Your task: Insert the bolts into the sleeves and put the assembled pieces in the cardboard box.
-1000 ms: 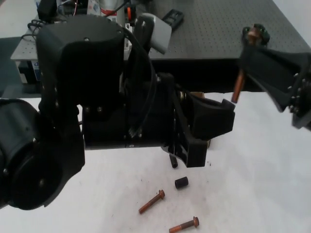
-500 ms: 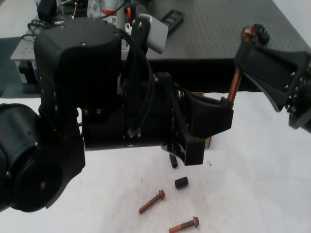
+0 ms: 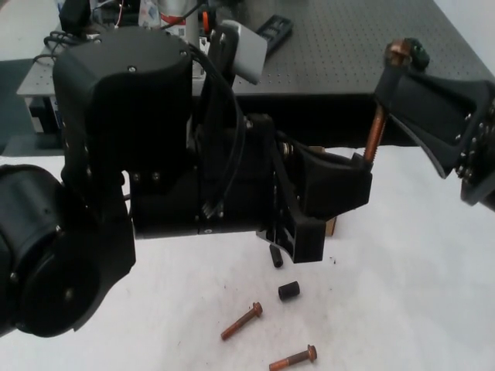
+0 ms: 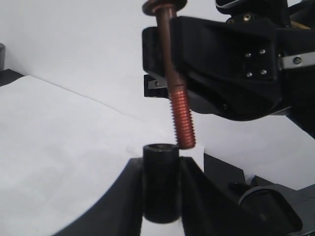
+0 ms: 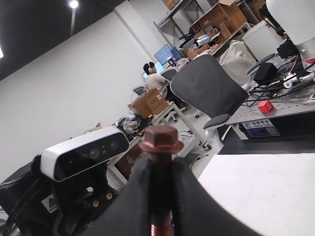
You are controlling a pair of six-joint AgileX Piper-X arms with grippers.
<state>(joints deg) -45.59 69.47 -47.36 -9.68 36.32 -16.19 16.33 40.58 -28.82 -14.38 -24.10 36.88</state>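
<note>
Here the left gripper is clamped on an upright sleeve. The right gripper pinches a bolt head-up, long axis near vertical. Its threaded tip hangs at the sleeve's rim, apparently just off the bore, so centring probably comes first.

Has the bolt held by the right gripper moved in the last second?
Yes, slightly: against the dark bench edge behind, the bolt shifted left, toward the left gripper.

Bolt tip just above sleeve rim
</note>
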